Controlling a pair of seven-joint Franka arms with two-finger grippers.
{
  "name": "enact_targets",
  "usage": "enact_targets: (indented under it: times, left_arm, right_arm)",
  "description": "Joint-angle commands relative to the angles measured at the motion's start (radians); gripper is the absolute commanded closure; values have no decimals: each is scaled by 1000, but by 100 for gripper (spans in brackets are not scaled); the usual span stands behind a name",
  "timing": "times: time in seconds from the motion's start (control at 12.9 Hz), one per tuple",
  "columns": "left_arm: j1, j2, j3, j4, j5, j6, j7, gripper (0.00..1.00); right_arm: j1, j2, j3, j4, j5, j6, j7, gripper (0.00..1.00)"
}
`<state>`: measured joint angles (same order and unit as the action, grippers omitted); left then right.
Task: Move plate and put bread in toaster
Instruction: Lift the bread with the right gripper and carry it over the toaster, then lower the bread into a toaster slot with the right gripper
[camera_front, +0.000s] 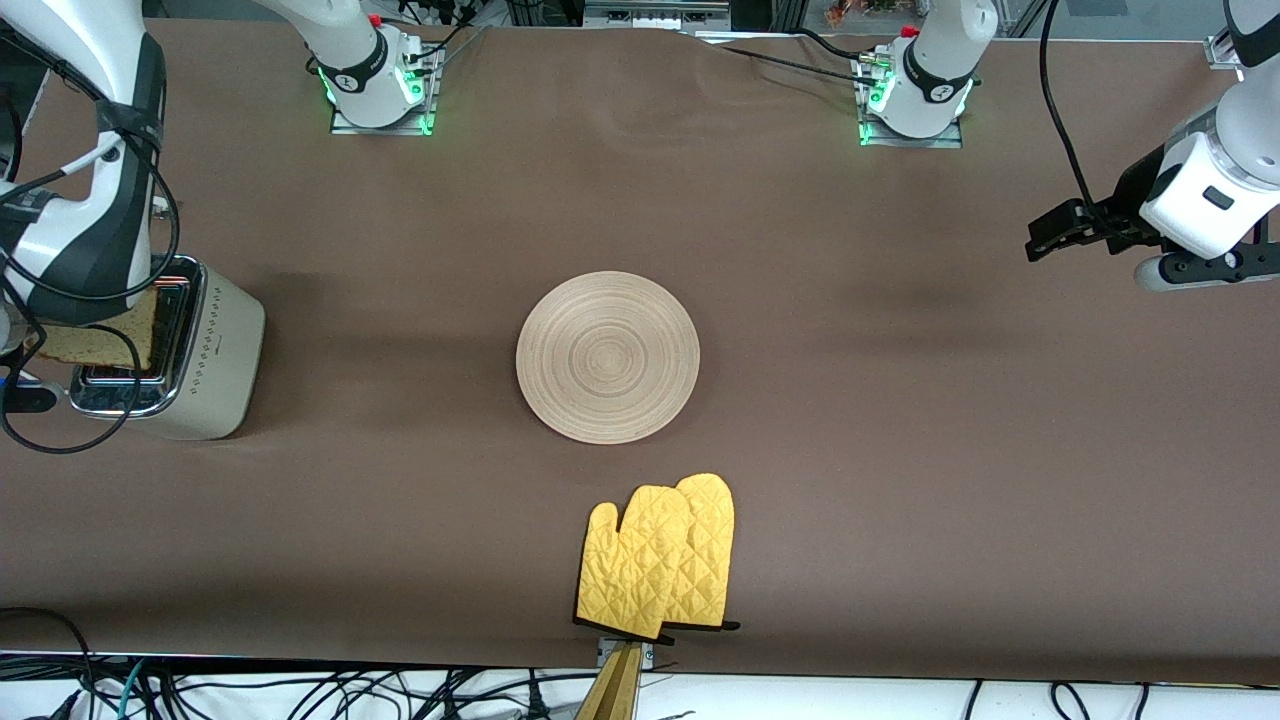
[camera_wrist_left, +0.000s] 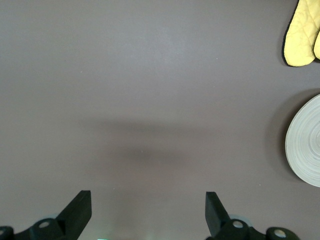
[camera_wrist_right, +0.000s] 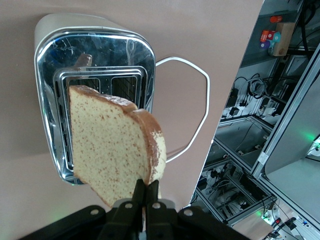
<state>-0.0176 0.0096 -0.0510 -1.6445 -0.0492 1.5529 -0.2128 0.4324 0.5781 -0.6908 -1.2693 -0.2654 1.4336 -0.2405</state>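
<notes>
My right gripper (camera_wrist_right: 145, 196) hung over the toaster (camera_front: 205, 362) at the right arm's end of the table (camera_front: 900, 450), jaws pinching the bread (camera_wrist_right: 112, 145) by its lower crust edge. The slice hung above the chrome top, not yet in a slot. To do it well, I judged I should square the slice with a slot, lower it straight, and release only once it was well inside. My left gripper (camera_wrist_left: 147, 212) waited over bare table, jaws spread. The plate (camera_front: 607, 357) lay at mid-table, empty.
</notes>
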Motion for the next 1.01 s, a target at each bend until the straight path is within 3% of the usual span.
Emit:
enact_targets:
  times: [0.0,0.93]
  left_arm:
    - [1,-16,2,-17,-1,12,10,0]
    - [1,-16,2,-17,-1,10,10,0]
  right_arm:
    - [3,8,-3,-1,-14,8,-5,100]
    - [14,23,-1,-68,-12,12,-20,100]
